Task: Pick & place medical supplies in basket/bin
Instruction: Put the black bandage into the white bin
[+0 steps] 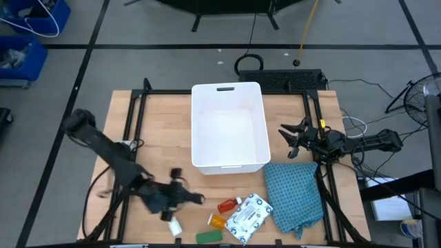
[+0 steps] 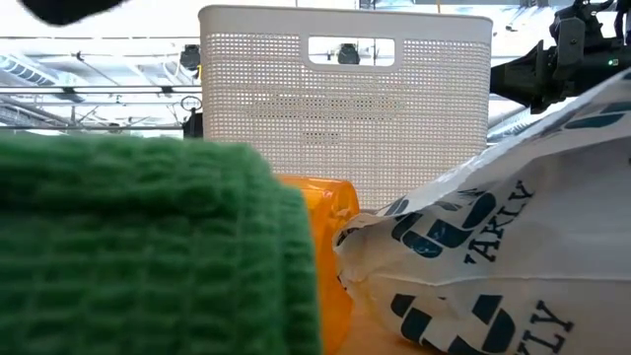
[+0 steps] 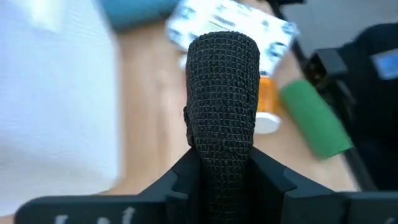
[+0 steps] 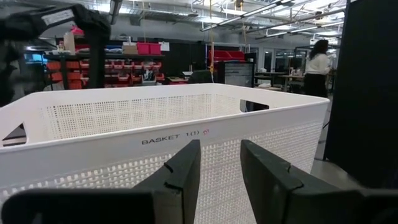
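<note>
My left gripper [image 1: 180, 198] is near the table's near edge, left of the items, shut on the black block [image 3: 222, 93], a dark woven roll. Beyond it lie the orange vial [image 3: 267, 102], the green flat bar [image 3: 314, 118] and the white patterned packet [image 3: 230, 28]. On the table also rest the red bottle [image 1: 227, 205] and the white little bottle [image 1: 174, 225]. The white basket [image 1: 229, 126] stands at the table's middle. My right gripper [image 1: 293, 141] waits open just right of the basket [image 4: 155, 124]. My left gripper pinches the black block between its two fingers [image 3: 180, 177], one on each long side at the block's lower end [image 3: 222, 155]. The fingers lie along the block, and most of it sticks out past the fingertips [image 1: 195, 198]. It is held clear of the table.
A teal waffle-weave cloth [image 1: 296, 196] lies right of the items, near the right arm. In the low view the green bar [image 2: 148, 247], the orange vial [image 2: 320, 256] and the packet [image 2: 493, 256] crowd in front of the basket [image 2: 345, 99]. Bare wood lies between the left gripper and the basket.
</note>
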